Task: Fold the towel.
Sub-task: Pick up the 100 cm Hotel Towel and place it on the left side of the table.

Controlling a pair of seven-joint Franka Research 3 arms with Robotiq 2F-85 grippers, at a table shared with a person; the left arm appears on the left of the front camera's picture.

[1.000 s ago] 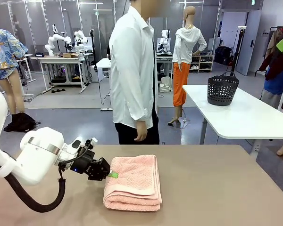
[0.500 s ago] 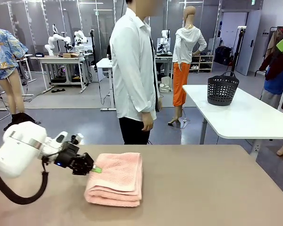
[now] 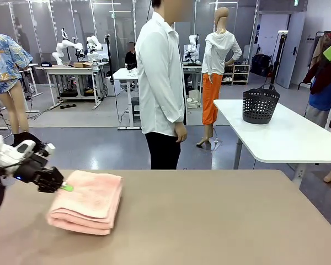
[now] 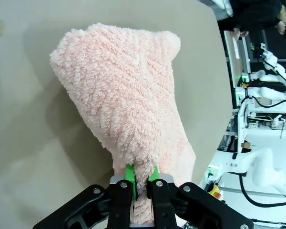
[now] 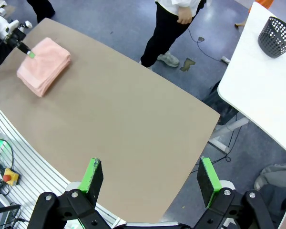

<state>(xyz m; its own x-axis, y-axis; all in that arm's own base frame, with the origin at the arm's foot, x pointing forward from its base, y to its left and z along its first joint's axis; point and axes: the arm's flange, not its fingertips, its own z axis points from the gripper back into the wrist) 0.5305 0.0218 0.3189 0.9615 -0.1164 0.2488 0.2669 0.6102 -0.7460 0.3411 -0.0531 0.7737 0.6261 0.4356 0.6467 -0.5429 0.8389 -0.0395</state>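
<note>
My left end effector (image 3: 66,187) pinches the folded towel's (image 3: 88,201) edge on the table (image 3: 220,215) — my right end effector (image 5: 150,179) hangs released, holding nothing.

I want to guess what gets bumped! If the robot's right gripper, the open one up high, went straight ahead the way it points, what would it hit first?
Probably the brown table. The right gripper points down at a bare stretch of it, with open jaws; the towel lies far off to the side. Depth is hard to judge.
</note>
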